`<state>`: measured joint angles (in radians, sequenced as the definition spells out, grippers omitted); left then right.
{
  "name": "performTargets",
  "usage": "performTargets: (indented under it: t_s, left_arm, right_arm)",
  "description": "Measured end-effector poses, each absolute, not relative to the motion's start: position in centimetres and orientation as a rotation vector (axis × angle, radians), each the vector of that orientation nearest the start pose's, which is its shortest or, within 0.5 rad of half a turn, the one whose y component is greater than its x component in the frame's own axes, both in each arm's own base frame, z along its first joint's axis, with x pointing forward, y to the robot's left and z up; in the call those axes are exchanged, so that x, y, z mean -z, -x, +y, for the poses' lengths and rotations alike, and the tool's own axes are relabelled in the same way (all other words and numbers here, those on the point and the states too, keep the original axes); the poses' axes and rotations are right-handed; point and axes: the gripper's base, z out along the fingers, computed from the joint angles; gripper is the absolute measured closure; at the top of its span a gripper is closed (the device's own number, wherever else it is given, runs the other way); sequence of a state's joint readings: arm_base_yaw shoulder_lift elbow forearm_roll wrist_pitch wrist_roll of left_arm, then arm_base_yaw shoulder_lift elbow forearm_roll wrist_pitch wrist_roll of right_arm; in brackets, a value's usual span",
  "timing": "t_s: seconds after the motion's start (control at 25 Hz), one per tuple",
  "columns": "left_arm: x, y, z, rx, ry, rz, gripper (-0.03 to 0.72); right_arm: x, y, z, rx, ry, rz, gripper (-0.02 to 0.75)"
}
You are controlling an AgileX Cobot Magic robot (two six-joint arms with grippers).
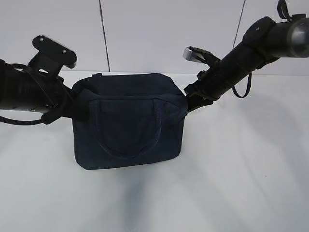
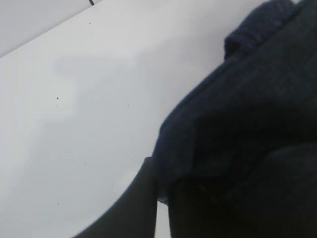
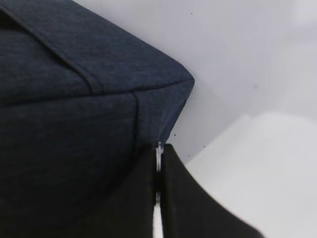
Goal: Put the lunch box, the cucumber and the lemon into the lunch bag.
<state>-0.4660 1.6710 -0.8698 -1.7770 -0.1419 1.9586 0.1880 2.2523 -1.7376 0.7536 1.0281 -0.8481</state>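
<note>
As it stands upright, lunch bag (image 1: 128,121) runs left-right w/ handle side facing cam.

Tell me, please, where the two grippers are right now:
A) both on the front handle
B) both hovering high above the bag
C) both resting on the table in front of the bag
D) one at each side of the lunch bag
D: the left gripper meets the lunch bag on one side, the right gripper on the other.
</note>
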Motion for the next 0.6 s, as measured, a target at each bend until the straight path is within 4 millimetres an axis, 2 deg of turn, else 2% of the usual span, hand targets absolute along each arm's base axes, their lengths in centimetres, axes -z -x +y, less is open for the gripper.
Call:
performTargets:
  t_s: [0.6]
  left_arm:
    - [-19.18,-30.59,-14.32,0.025,-0.677,2.2,0.678]
  right_arm:
    - [-16.03,-44.53,13.68,-0.774,0.945,2.566,0.717]
